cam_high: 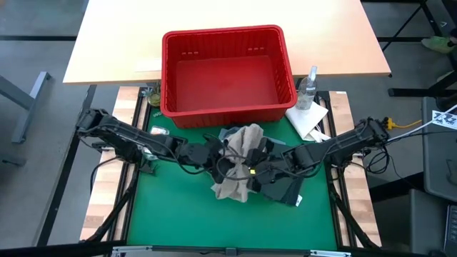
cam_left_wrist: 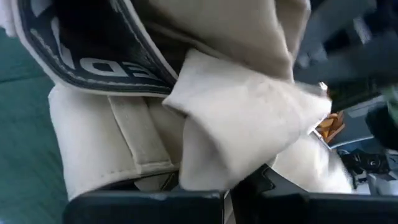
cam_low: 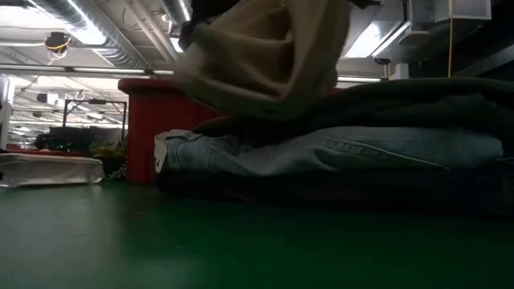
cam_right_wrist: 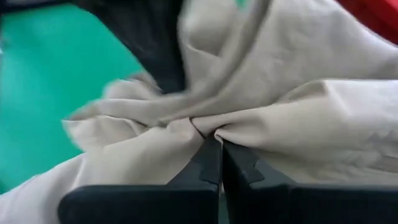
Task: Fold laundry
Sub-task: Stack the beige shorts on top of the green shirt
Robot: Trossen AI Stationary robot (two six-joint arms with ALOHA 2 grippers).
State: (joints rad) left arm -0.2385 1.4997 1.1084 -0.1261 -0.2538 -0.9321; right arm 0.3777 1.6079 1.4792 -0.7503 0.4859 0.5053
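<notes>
Beige khaki piece (cam_high: 243, 160) hangs pinched between left gripper (cam_high: 223, 158) and right gripper (cam_high: 261, 168), above the folded stack (cam_low: 337, 156)

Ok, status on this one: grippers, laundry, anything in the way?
Both grippers, left and right, shut on beige khaki piece, lifted over the folded stack. Red basket empty, behind. Nothing blocking.

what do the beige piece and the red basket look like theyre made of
Beige khaki piece: looks like matte woven cotton twill; it creases softly and shows a stitched belt loop. Red basket: apparently rigid molded plastic, faintly glossy, with ribbed walls and slotted handles.
</notes>
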